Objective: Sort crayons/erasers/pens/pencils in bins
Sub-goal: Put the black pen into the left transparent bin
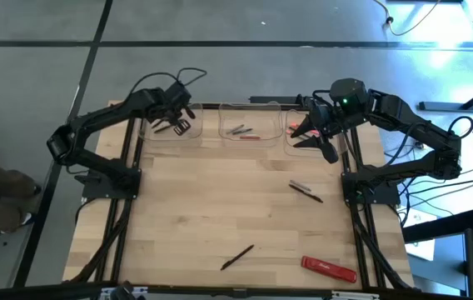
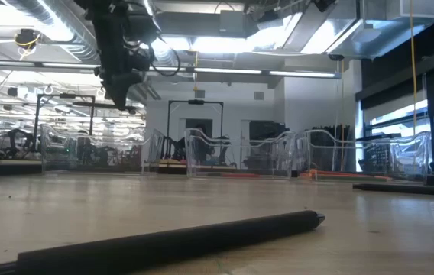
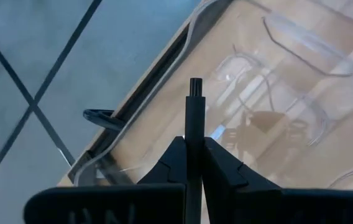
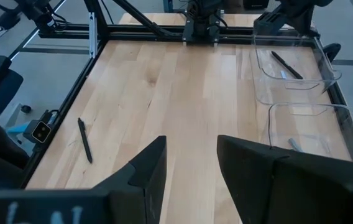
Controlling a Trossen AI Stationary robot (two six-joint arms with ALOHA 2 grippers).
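Observation:
My left gripper (image 1: 178, 122) is shut on a thin black pen (image 3: 194, 112) above the left clear bin (image 1: 163, 133); it also shows at the upper left of the low view (image 2: 118, 80). My right gripper (image 4: 192, 163) is open and empty over the right bin (image 1: 301, 143). The middle bin (image 1: 249, 140) holds a few grey sticks and a red one. On the table lie a black pen (image 1: 237, 257), another pen beside a grey stick (image 1: 306, 191), and a flat red bar (image 1: 329, 267). My left gripper pinches the pen's shaft (image 3: 194, 144) between its two fingers. The pen lies along the fingers, and its notched end (image 3: 195, 84) sticks out past the fingertips. The pen is lifted clear, over the left bin's floor.
The three bins stand in a row along the table's far edge. A black stick (image 4: 285, 65) lies in the left bin. The near pen lies close in front of the low camera (image 2: 202, 237). The table's middle is bare wood (image 1: 220, 192).

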